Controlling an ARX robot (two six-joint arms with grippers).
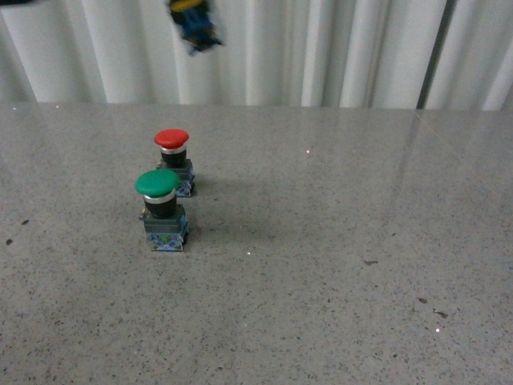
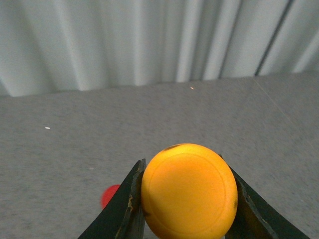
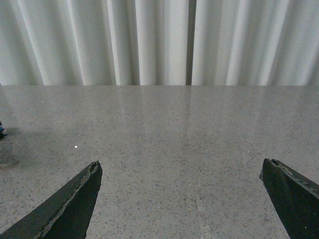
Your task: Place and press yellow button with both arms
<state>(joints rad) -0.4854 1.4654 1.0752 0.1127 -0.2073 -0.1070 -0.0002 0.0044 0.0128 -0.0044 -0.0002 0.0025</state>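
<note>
In the left wrist view my left gripper (image 2: 188, 199) is shut on the yellow button (image 2: 189, 191). Its round yellow cap fills the gap between the two black fingers (image 2: 124, 209), and it is held above the table. In the front view only the button's blurred blue and yellow base (image 1: 196, 28) shows, high up at the top edge in front of the curtain; the left arm itself is out of frame there. In the right wrist view my right gripper (image 3: 180, 167) is open wide and empty over bare tabletop. The right arm does not show in the front view.
A green-capped button (image 1: 163, 210) and a red-capped button (image 1: 175, 160) stand upright close together on the left part of the speckled grey table (image 1: 345, 241). The red cap also shows to the left of the held button in the left wrist view (image 2: 110, 195). A white pleated curtain (image 1: 321, 48) closes the back.
</note>
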